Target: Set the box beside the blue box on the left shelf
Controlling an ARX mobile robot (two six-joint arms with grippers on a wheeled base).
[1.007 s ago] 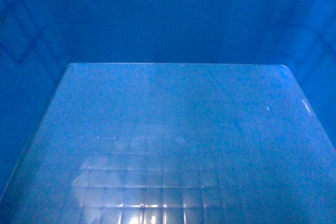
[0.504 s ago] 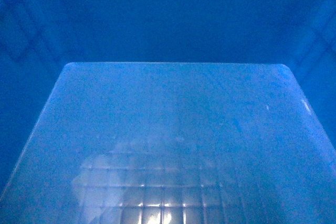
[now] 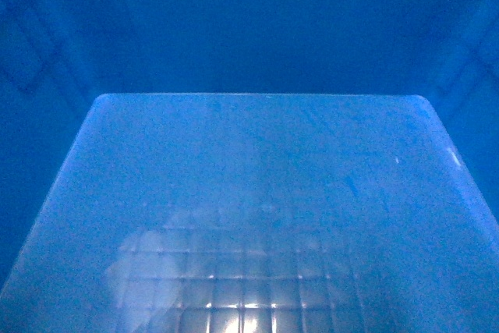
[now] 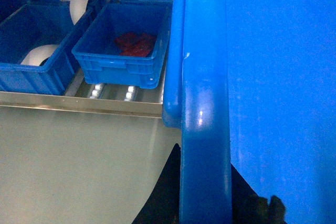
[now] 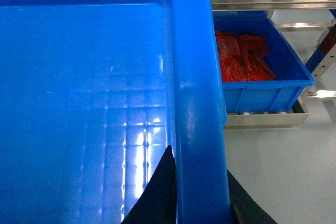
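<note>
The box fills the head view: I look down onto its glossy grid-embossed floor (image 3: 249, 216) and dark blue walls. My left gripper (image 4: 205, 203) is shut on the box's thick left rim (image 4: 205, 103), with a black finger on each side of it. My right gripper (image 5: 199, 198) is shut on the right rim (image 5: 195, 93) in the same way. Past the left rim, a smaller blue box (image 4: 123, 51) with something red in it stands on a metal shelf (image 4: 79, 103).
A second blue bin (image 4: 31, 51) with a white object in it stands left of that one on the shelf's rollers. Right of the carried box, another blue bin (image 5: 262, 72) of red items sits on a low metal shelf (image 5: 262, 119). Pale floor (image 4: 68, 166) lies below.
The bright reflections on the box's floor have shifted slightly to the right in the head view. The box fills the view as before.
</note>
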